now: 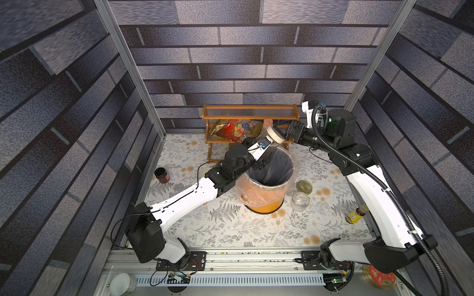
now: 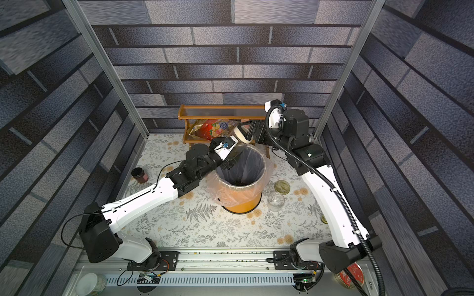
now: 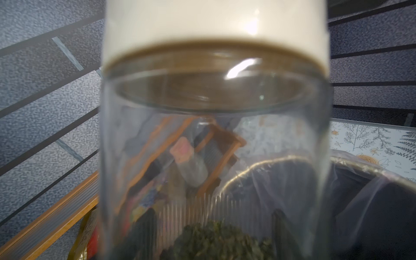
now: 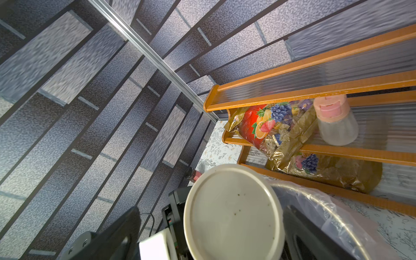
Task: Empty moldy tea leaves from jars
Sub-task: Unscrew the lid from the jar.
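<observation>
Near edge: small yellow bottle (image 1: 355,214), not a target. Next in, an open clear jar (image 1: 300,201) stands just beside the orange bin (image 1: 264,205); it looks empty. A round olive disc (image 1: 304,186) lies right behind it, lid or jar top, can't tell. The bin is plastic-lined, with a few dark crumbs at the bottom.

Over the bin's far rim the left gripper (image 1: 264,153) is clamped narrow on the jar (image 3: 213,135), which is tilted with its cream lid (image 1: 276,135) on and pointing away toward the right arm. The tea leaves (image 3: 220,238) sit in a clump at the gripped end.

Right gripper (image 1: 288,131) has its jaws spread wide, empty, facing the lid flat-on and just beside it.

Step, my read: uncapping this jar, pour not started. The next move calls for the right jaws to close square on the lid rim and twist it off while the left keeps the glass steady. The risk is glass slipping in the grip.

Behind: wooden shelf (image 1: 250,112) with a fruit-print bag (image 1: 236,130).

Hard to tell: the left fingers are hidden under the wrist camera in both top views. Whether the right fingers already flank the lid is unclear. The jar's base is cut off in the left wrist view.
</observation>
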Robot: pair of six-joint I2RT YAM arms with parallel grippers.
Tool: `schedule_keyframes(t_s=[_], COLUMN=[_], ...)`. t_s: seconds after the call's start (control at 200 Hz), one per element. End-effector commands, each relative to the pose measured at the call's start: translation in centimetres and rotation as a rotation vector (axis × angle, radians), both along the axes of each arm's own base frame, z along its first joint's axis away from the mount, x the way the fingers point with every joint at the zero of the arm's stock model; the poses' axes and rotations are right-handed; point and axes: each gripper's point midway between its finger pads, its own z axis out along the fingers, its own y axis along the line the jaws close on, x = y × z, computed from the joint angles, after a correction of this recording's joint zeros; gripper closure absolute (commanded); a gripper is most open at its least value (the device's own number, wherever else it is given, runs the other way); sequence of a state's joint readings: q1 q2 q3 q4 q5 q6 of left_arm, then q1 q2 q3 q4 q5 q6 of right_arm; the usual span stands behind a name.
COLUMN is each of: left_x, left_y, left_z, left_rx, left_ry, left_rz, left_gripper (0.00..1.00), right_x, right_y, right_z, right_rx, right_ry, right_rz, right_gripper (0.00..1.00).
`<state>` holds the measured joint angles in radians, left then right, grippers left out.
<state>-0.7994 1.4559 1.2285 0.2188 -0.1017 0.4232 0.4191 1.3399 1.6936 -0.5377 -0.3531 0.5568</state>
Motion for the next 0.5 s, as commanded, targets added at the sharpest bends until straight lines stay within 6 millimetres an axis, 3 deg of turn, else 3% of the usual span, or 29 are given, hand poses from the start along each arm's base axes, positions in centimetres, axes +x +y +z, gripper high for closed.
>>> schedule_keyframes(t_s=[0.0,0.496], left_x=[-0.3,-0.3], left_y=[0.5,-0.6], left_z=[6.2,6.8], left_rx=[-0.110,-0.081], left_ry=[-0.144,-0.207], left_rz=[0.028,0.043], left_gripper=[0.69,0.68], right_x=[0.6,2.0], right_y=[-0.6,0.6], right_z=[-0.6,-0.5], right_rx=[-0.037,0.024], right_ry=[0.018,0.060], right_rz=[-0.049,-0.037], right_gripper=[0.00,0.00])
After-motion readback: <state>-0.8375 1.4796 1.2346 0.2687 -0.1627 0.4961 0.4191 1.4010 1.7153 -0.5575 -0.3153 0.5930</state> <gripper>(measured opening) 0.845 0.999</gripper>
